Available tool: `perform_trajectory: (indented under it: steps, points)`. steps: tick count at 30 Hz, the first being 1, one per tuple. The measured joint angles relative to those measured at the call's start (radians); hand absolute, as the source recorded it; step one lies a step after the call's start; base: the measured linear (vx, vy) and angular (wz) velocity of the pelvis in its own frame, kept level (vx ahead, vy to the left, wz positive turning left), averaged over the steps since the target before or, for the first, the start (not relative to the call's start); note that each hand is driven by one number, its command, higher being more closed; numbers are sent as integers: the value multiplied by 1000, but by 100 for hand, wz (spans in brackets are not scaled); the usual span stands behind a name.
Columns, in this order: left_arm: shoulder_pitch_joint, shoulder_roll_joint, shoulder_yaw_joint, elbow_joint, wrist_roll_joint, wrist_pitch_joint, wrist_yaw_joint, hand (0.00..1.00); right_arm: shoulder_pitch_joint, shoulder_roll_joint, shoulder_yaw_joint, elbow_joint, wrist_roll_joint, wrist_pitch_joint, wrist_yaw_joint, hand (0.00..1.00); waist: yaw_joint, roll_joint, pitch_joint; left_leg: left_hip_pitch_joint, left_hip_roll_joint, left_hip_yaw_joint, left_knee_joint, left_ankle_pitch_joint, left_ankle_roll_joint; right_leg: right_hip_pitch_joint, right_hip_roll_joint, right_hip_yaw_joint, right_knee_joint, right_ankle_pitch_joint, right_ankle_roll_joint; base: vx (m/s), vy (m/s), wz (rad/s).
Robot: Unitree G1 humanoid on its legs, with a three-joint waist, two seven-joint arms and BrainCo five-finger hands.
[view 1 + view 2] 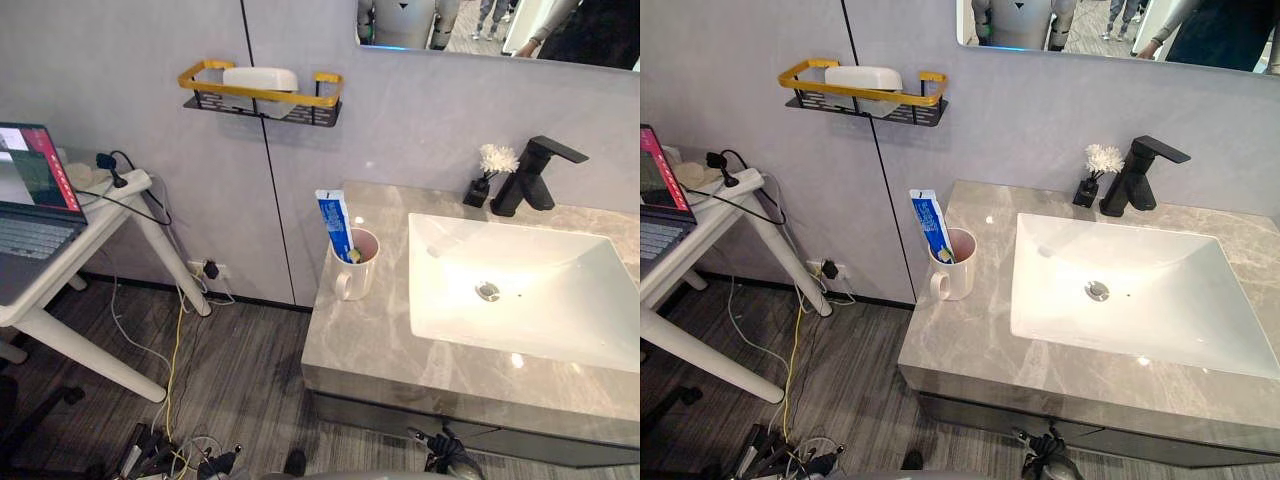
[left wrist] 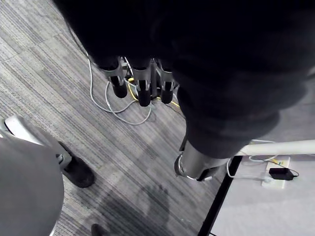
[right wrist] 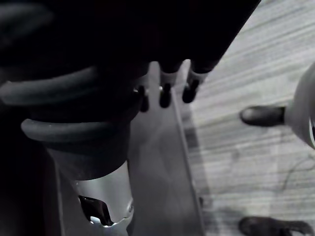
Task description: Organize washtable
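White mug (image 1: 354, 272), pink inside, upright on grey marble tabletop (image 1: 370, 345), left of white sink (image 1: 450, 290); blue toothpaste tube (image 1: 335, 222) leaning in it. Black faucet (image 1: 530, 178) and small black vase (image 1: 476, 192) with white flower behind sink. Gold-railed wall shelf (image 1: 300, 98) above, carrying white block (image 1: 260, 78). Left hand (image 2: 143, 91): fingers straight, empty, over wood-pattern floor (image 2: 49, 73). Right hand (image 3: 165, 91): likewise straight, holding nothing.

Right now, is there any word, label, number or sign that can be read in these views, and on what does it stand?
Toothpaste tube standing in the cup: print on its blue side, too small to read.
Laptop screen: contents blurred, unreadable.
No other text can be read.
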Motion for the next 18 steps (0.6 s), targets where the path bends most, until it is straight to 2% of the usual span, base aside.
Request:
perform_trajectory:
  steps: [9, 12, 14, 18]
  points:
    - [-6, 7, -19, 11, -27, -20, 12, 100, -3, -14, 57, 58, -39, -4, 3, 0, 1, 8, 17, -7, -22, -79, 5, 4, 1, 50, 0, -87, -25, -2, 2, 30, -26, 26]
    - [-5, 5, -36, -49, -35, -20, 27, 100, -1, -19, 85, 58, -40, -4, 3, 0, 3, 9, 31, -8, -28, -103, 5, 5, 0, 64, -1, -113, -24, -8, 10, 3, -32, 31]
    - [13, 7, -63, -191, -38, -20, 45, 100, 5, -21, 95, 58, -40, -3, 1, 0, 14, 6, 39, -13, -32, -123, 5, 7, -3, 70, -1, -138, -20, -13, 9, 5, -32, 30]
    - [37, -6, -99, -656, -45, -38, 56, 100, 24, -39, 134, 60, -40, -3, -1, 0, 54, 8, 44, -31, -33, -157, 7, 15, -6, 67, -2, -178, 11, -24, 7, 21, -33, 25]
